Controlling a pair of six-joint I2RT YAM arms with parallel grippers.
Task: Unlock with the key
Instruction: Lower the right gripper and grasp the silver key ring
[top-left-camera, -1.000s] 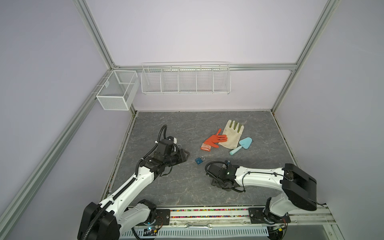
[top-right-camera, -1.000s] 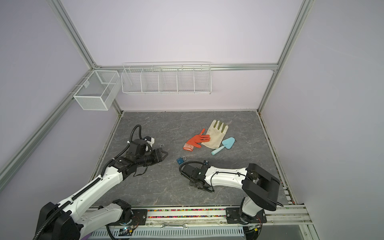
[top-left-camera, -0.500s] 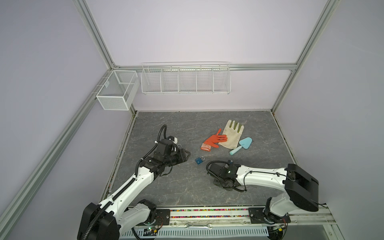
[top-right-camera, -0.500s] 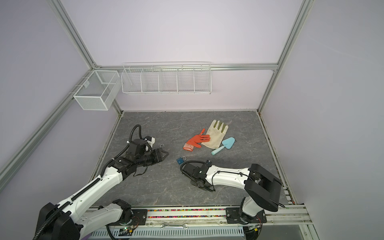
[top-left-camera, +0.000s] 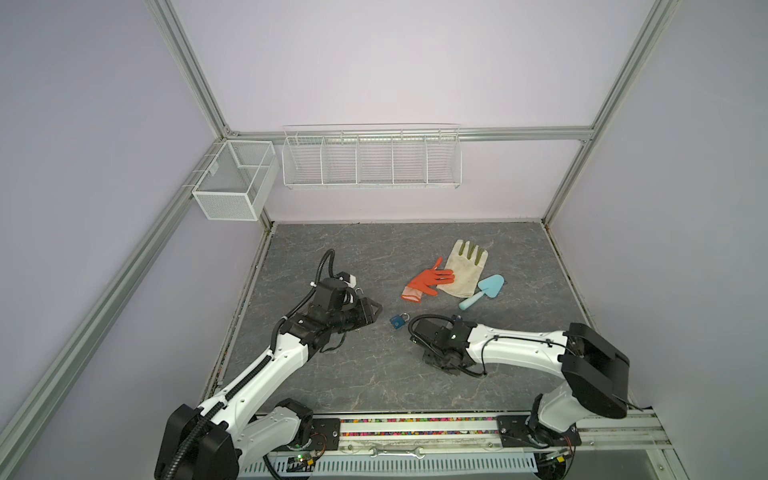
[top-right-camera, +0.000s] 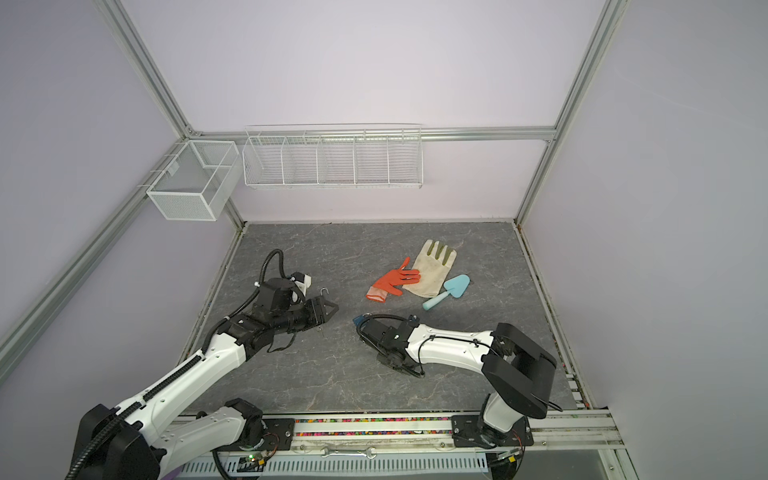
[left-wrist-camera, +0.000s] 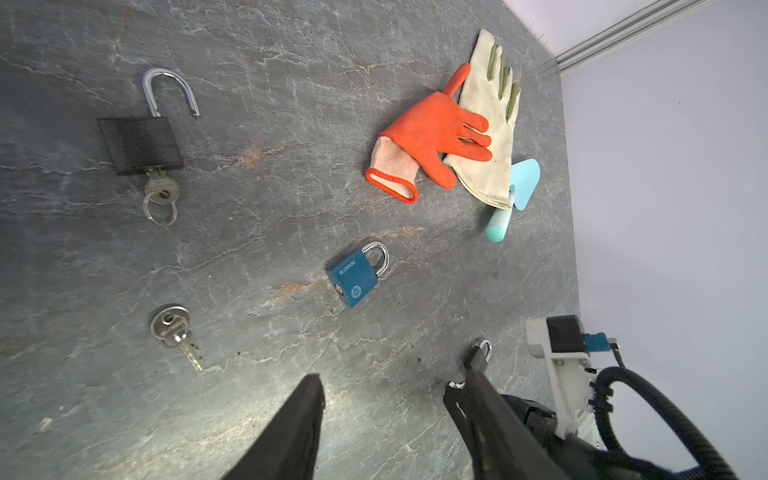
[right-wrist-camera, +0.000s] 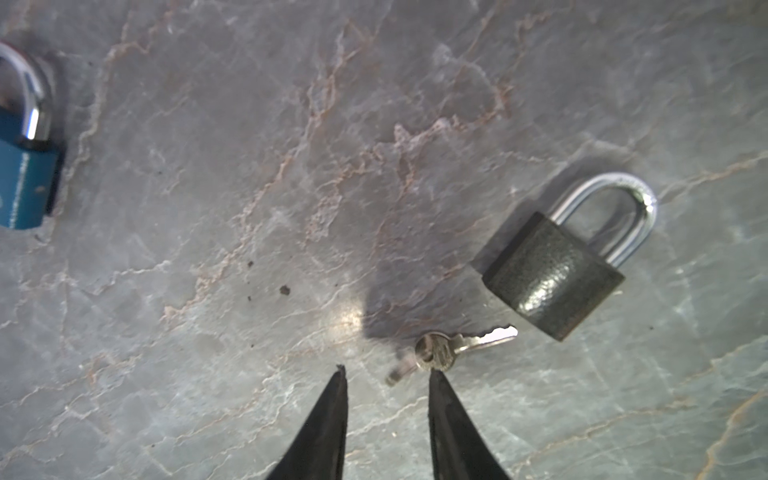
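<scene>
Right gripper (right-wrist-camera: 386, 376) jaws apart, empty — blurred key (right-wrist-camera: 434, 353) just beside grey padlock (right-wrist-camera: 552, 278); blue padlock (right-wrist-camera: 20, 183), well apart, cut off; left gripper (left-wrist-camera: 395, 370) gapes.

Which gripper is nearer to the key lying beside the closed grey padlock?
Right. The right gripper has its tips just short of the key, one nearly touching its head, near the grey padlock. The left gripper sits beyond the blue padlock, well away.

On grey stone-patterned tabletop (top-left-camera: 374, 374): orange rubber-coated glove (top-left-camera: 428, 282), fingers on cream fabric glove (top-left-camera: 465, 270); light-blue plastic trowel (top-left-camera: 484, 291) right of the latter, touching; blue metal padlock (top-left-camera: 398, 321) before the orange one, apart; small silver key (right-wrist-camera: 461, 343) just beside dark-grey metal padlock (right-wrist-camera: 552, 278).
</scene>
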